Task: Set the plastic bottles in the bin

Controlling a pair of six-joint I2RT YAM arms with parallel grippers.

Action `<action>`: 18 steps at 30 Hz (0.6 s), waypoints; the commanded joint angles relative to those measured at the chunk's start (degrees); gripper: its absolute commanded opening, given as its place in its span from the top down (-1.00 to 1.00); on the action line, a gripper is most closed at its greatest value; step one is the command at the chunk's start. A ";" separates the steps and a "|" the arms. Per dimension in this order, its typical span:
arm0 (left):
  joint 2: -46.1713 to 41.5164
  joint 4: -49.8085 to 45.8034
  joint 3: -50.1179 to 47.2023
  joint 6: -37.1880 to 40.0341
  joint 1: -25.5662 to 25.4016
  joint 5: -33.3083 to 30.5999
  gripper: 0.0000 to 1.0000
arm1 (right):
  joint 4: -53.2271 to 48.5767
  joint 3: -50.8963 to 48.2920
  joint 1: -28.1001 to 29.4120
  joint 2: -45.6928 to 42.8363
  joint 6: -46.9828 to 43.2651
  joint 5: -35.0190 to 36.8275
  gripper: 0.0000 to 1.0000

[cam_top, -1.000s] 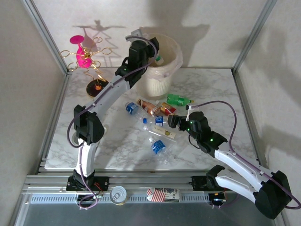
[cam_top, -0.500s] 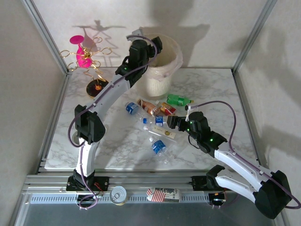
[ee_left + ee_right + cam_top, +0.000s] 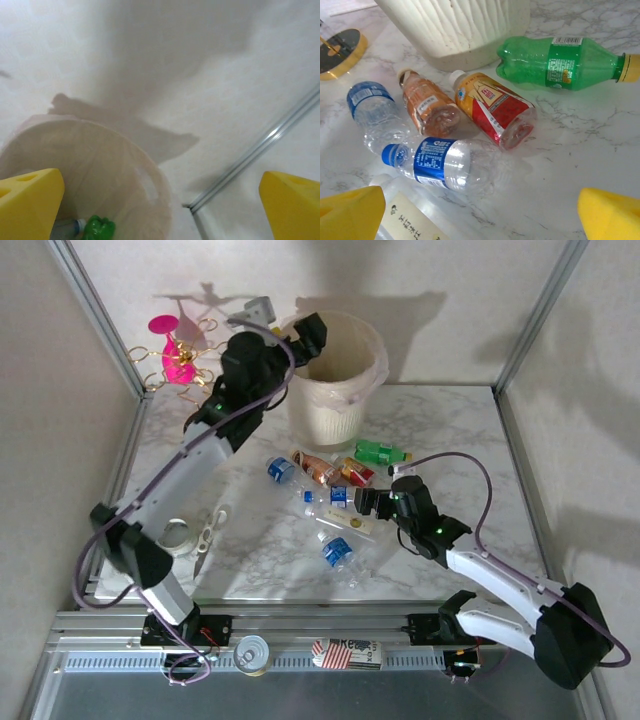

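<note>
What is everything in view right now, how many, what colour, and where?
bin: one, cream ribbed, far middle of the table.
bottles in the bin: two seen, one green, one clear with blue.
bottles on the table: seven, four clear, one green, one brown, one red-and-yellow, in front of the bin.
ornament stand: one, pink and gold, far left.
tin can: one, silver, near rail.
packet: one, red and white, near rail.
small pale items: two, whitish, table's left, unidentifiable.
left gripper: one, black, open above the bin.
right gripper: one, black, open at the bottles.
</note>
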 commanded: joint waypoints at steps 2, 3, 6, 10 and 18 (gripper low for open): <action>-9.54 7.25 -12.88 -1.06 -0.71 1.92 -0.99 | 0.39 2.60 -2.20 2.41 -3.72 2.16 -0.98; -12.15 8.43 -16.89 -1.56 -0.79 1.83 -0.99 | 0.68 3.05 -2.92 3.00 -4.43 1.22 -0.98; -19.45 10.75 -28.29 -3.66 -0.97 0.08 -0.99 | 1.90 4.53 -5.81 4.79 -7.06 -3.29 -0.98; -28.21 12.72 -43.62 -8.75 -0.97 -2.83 -0.99 | 2.48 7.34 -10.40 8.73 -13.12 -10.72 -0.97; -40.48 13.23 -68.96 -23.97 -1.06 -5.85 -0.99 | -0.79 16.87 -16.00 18.79 -22.16 -17.80 -0.97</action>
